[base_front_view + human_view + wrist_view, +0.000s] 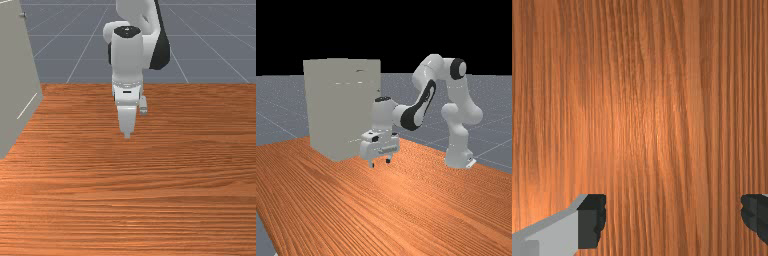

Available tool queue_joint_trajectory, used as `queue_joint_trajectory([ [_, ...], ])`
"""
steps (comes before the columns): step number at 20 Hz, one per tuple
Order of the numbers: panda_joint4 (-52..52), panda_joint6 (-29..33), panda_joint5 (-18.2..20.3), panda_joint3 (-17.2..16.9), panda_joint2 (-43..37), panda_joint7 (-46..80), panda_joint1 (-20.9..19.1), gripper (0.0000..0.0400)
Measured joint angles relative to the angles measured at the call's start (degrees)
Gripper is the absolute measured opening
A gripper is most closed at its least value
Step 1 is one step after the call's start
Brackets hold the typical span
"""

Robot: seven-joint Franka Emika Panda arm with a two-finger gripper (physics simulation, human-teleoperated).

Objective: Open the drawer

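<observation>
Far view: a tall, pale grey-beige cabinet (pixel 331 110) stands upright on the wooden table (pixel 406 205), toward the far view's left. Its faces carry thin pale seams and a small dark slot (pixel 360 70) near the top. The drawer belongs to this cabinet as best I can judge, though I cannot make out which panel is its front (the seams are faint). My gripper (pixel 380 163) points downward over the table, near the cabinet, its two fingertips apart. My hand covers part of the cabinet's lower edge, and a low pale line runs toward it.

Front view: the cabinet is cut off at the front view's left, with one grey side visible. A small stub (pixel 22 15) juts from its edge near the top; whether it is a handle, I cannot determine. My fingers line up one behind the other here, so their gap is hidden. My arm (pixel 132 50) is cut off at the top.

Wrist view: jaws open, standing wide apart, with bare wood grain between them and nothing held. Both dark finger pads (pixel 592 220) are visible; the opposite finger is cropped at the picture's edge.
</observation>
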Motion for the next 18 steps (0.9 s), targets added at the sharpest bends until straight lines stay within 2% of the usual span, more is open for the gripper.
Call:
queue_joint_trajectory([
  [1, 4.47, -8.07, -4.10, -2.25, 2.30, 5.41, 2.12, 0.0250],
  [2, 2.73, -6.51, -3.22, -3.13, 1.61, 9.88, 2.20, 0.0309],
  [3, 1.12, -4.68, -2.85, -2.87, 0.89, 7.56, 1.38, 0.0345],
  [5, -0.28, -2.98, -2.40, -2.51, 0.24, 4.85, 0.48, 0.0380],
  [6, -0.46, -7.10, -1.64, -3.58, -2.22, 14.42, 1.48, 0.0232],
  [7, 0.73, -10.48, -1.44, -3.67, -4.82, 16.63, 1.74, 0.0141],
  [8, 1.75, -12.65, -1.42, -3.78, -6.59, 18.94, 2.03, 0.0086],
  [9, 2.16, -13.73, -1.43, -3.91, -7.67, 21.24, 2.29, 0.0052],
  [12, 1.91, -14.43, -1.33, -4.45, -8.79, 27.89, 2.91, 0.0012],
  [18, 2.21, -15.62, -0.68, -5.59, -9.22, 40.88, 3.90, 0.0001],
])
